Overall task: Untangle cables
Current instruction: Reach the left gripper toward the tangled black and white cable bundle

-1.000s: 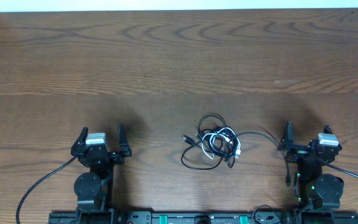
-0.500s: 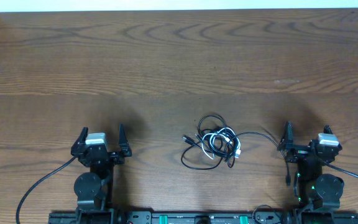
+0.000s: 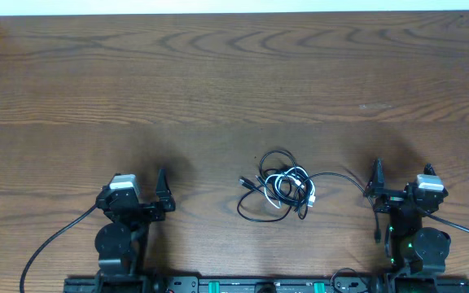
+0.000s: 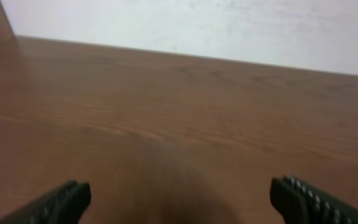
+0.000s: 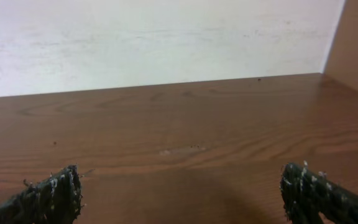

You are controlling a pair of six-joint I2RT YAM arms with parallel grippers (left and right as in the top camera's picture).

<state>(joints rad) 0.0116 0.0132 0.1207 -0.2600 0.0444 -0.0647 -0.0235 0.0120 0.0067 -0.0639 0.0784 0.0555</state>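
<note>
Overhead, we see the cables [image 3: 279,189] knotted (black, one white) on the worktop [image 3: 218,81] between left hand [image 3: 133,194] and right hand [image 3: 402,184], both spread wide, empty; untangling is not yet begun

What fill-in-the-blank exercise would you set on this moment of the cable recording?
1. The jaws of the left gripper and the right gripper both stand ___.
2. The tangled bundle of thin cables lies on the brown wooden table ___ the two grippers.
3. Most of its cords are black; one is ___.
4. One loose black strand trails from the bundle toward the ___ gripper.
Missing words: open; between; white; right.
</note>
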